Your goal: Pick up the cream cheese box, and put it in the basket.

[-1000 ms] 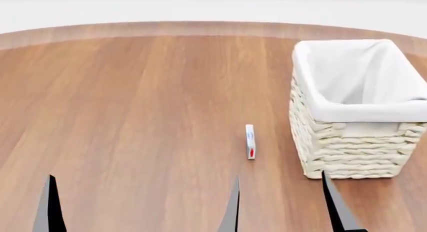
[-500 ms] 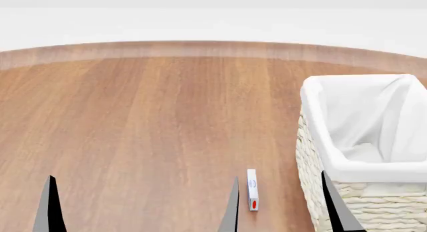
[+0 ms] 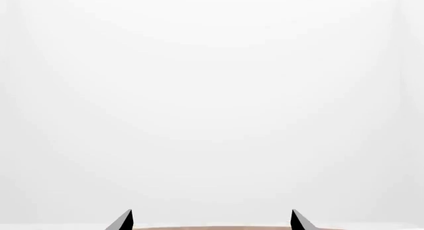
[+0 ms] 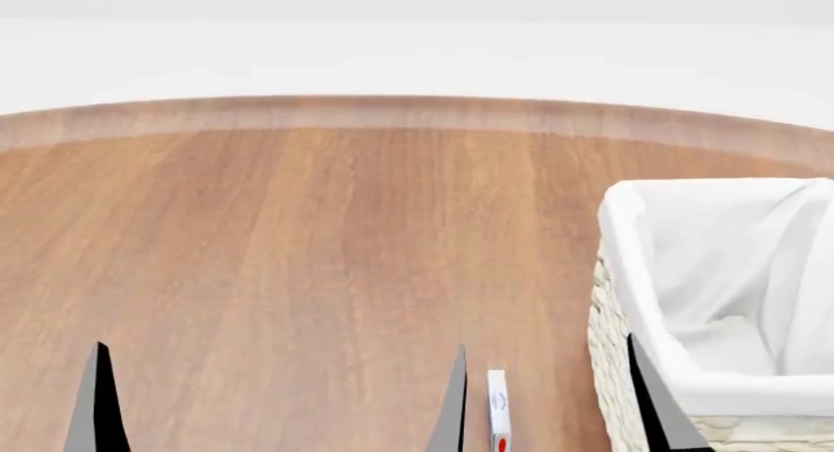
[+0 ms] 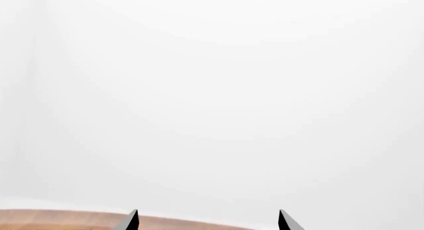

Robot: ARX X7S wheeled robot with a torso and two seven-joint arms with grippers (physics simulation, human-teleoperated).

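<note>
Arms low, level — right end effector (image 4: pixel 548 398) spread | cream cheese box (image 4: pixel 498 411) between prongs

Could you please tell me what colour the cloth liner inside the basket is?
White, seen best in the head view: liner of the basket.

Basket (image 4: pixel 626 276) stands on worktop (image 4: pixel 326 237) at right side, cut by the frame edge. Cream cheese box (image 4: pixel 498 413) lies on worktop near its front, just left of basket, apart from it. Right pincer (image 4: pixel 548 398) fingertips flank the box in head view; left pincer's visible fingertip (image 4: pixel 98 403) is far left, well apart.
</note>
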